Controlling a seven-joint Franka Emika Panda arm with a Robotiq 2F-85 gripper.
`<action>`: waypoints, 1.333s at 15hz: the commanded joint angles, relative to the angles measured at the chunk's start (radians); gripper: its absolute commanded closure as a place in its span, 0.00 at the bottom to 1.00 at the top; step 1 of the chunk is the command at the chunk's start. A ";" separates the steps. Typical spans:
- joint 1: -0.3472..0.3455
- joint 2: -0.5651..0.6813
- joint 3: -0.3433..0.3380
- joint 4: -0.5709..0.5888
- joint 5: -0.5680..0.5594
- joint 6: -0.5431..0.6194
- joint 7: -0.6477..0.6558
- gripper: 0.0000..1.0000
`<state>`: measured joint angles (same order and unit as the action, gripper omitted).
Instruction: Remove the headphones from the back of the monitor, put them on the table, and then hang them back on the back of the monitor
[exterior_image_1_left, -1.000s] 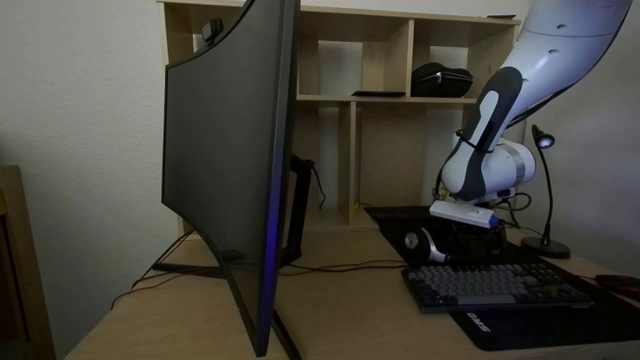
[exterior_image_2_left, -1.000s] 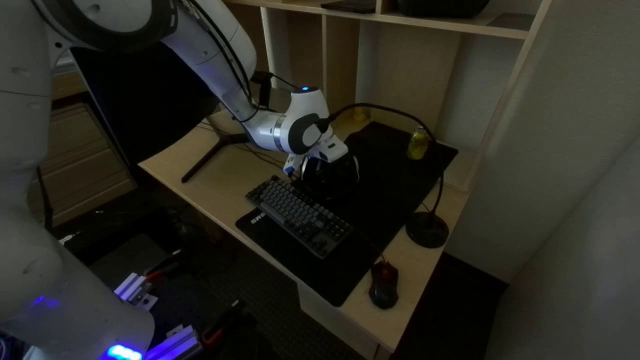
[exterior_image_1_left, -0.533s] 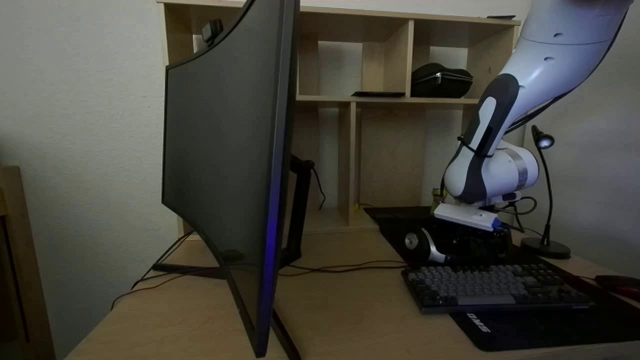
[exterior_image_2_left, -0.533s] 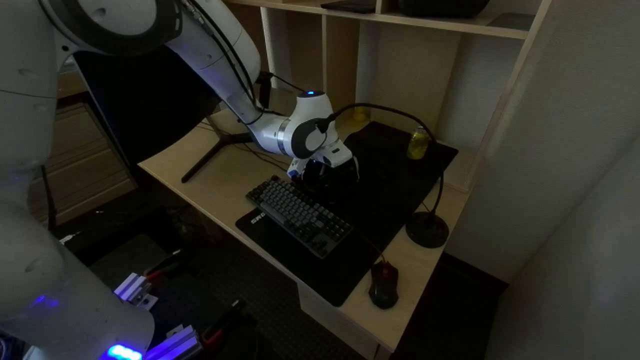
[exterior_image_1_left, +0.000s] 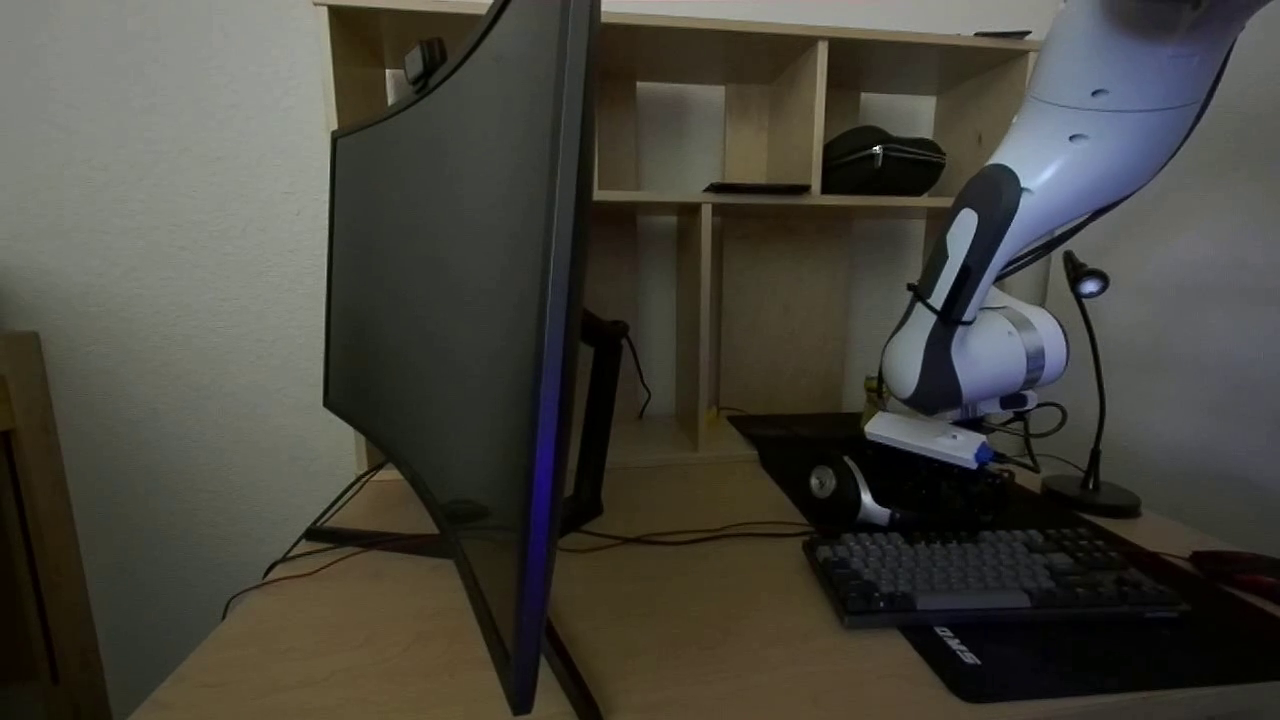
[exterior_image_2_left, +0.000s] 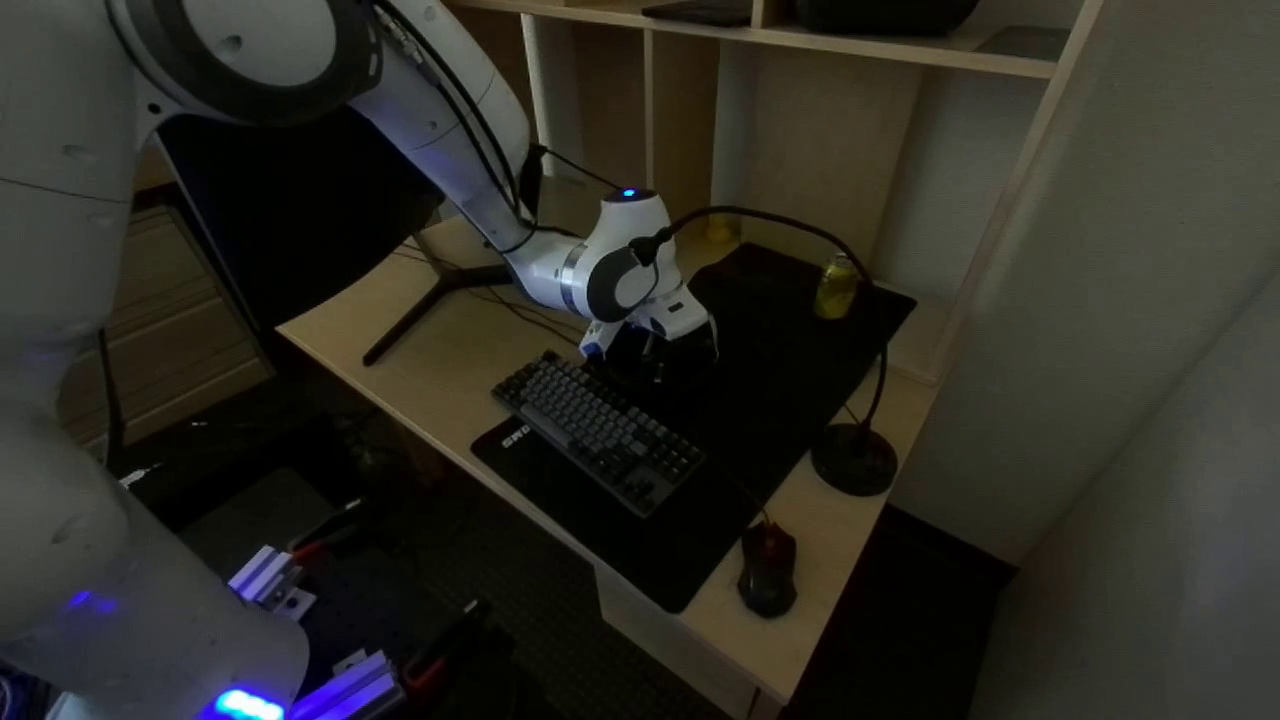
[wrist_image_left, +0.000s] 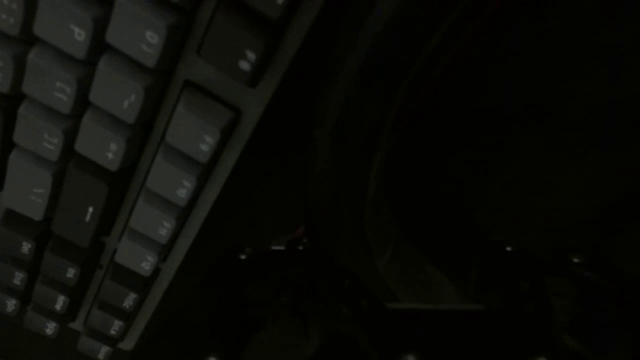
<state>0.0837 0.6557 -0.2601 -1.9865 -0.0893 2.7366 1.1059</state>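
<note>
The black headphones (exterior_image_1_left: 843, 491) lie on the dark desk mat behind the keyboard. In an exterior view one earcup with a silver edge shows, and the rest is dark or covered by the gripper. A silver edge also shows beside the gripper in an exterior view (exterior_image_2_left: 714, 337). In the wrist view a faint curved band, likely their headband (wrist_image_left: 347, 165), runs between the fingers. My gripper (exterior_image_2_left: 655, 362) is low over the headphones, pointing down. Its fingers look apart, though the wrist view is very dark. The monitor (exterior_image_1_left: 450, 280) stands on the wooden table (exterior_image_1_left: 690, 610).
A keyboard (exterior_image_2_left: 605, 430) is close beside the gripper and fills the left of the wrist view (wrist_image_left: 150, 220). A gooseneck lamp (exterior_image_2_left: 855, 460) arches near the wrist. A mouse (exterior_image_2_left: 768, 570), a yellow can (exterior_image_2_left: 836, 287) and the cubby shelf (exterior_image_1_left: 770, 200) surround the desk mat (exterior_image_2_left: 660, 560).
My gripper has moved slightly down and, in an exterior view, a little to the right over the headphones. The headphones have not visibly moved.
</note>
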 joint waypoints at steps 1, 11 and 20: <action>0.008 0.012 -0.007 0.014 0.023 0.008 -0.022 0.69; 0.006 -0.115 0.054 -0.024 0.031 -0.026 -0.159 0.97; 0.151 -0.466 0.048 -0.030 -0.366 -0.395 -0.274 0.96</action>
<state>0.2065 0.3371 -0.2247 -1.9768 -0.3217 2.4363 0.8496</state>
